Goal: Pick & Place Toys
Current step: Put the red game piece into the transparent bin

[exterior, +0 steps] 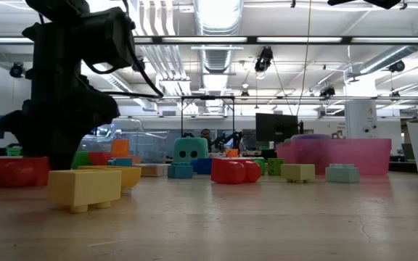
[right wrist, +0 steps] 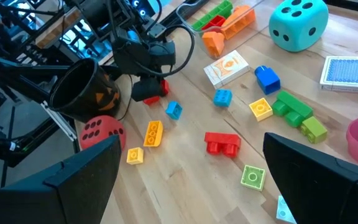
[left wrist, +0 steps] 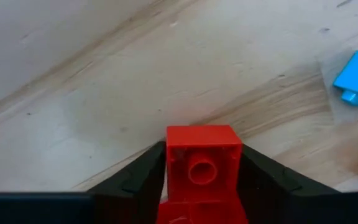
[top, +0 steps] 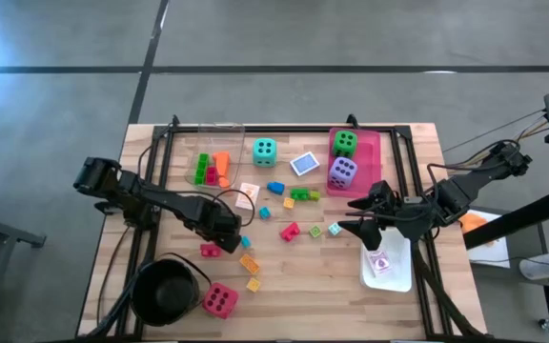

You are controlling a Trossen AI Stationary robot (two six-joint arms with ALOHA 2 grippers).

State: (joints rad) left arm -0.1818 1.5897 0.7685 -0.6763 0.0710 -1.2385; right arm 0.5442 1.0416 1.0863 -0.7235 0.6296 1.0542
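My left gripper (left wrist: 202, 149) points down at the table's near left and is shut on a small red block (left wrist: 202, 165). Loose small blocks lie around it: yellow (top: 248, 262), blue (top: 275, 188), green (top: 301, 194). A teal die (top: 264, 150) sits on the table at the far middle. A green die (top: 344, 143) and a purple die (top: 342, 171) sit in the pink tray (top: 377, 152). A pink-red die (top: 219, 300) lies near the front edge. My right gripper (right wrist: 191, 180) hangs open above the table's right side. My left gripper pinches the red block by two opposite sides (left wrist: 171, 168) between its two fingers. The fingers come from above and point down. In the low view the block's underside (exterior: 13, 181) appears to lie on the table.
A round black pot (top: 165, 291) stands at the near left beside the pink-red die. A clear tray (top: 219, 152) at the far left holds green and orange blocks. A white tray (top: 394, 276) lies at the near right. Picture cards (top: 304, 164) (top: 248, 195) lie mid-table.
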